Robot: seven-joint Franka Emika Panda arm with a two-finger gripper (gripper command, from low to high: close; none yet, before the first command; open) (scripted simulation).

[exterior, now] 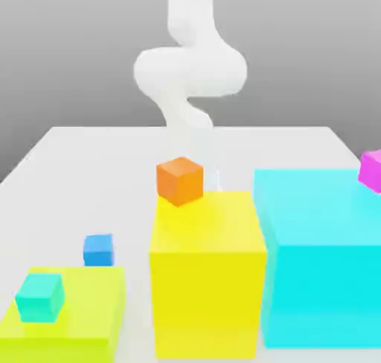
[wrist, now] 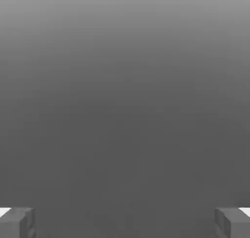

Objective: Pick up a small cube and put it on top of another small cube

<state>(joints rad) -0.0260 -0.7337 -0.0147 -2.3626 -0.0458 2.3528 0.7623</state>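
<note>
The small bright blue cube (exterior: pixel 98 250) rests on the white table, just behind a low lime-yellow block (exterior: pixel 85 328). On that block's top, near the exterior view's left, sits the small teal cube (exterior: pixel 39 297). My white arm (exterior: pixel 190 71) rises at the far side of the table, well behind both cubes. In the hand view my gripper (wrist: pixel 125 225) is open; its two grey fingertips (wrist: pixel 17 223) stand far apart with nothing between them, facing plain grey background.
A tall yellow block (exterior: pixel 208 280) stands in the middle with an orange small cube (exterior: pixel 179 181) on its far corner. A huge cyan block (exterior: pixel 320 257) fills the exterior view's right, carrying a magenta small cube (exterior: pixel 370 169). The table (exterior: pixel 89 168) stretches behind.
</note>
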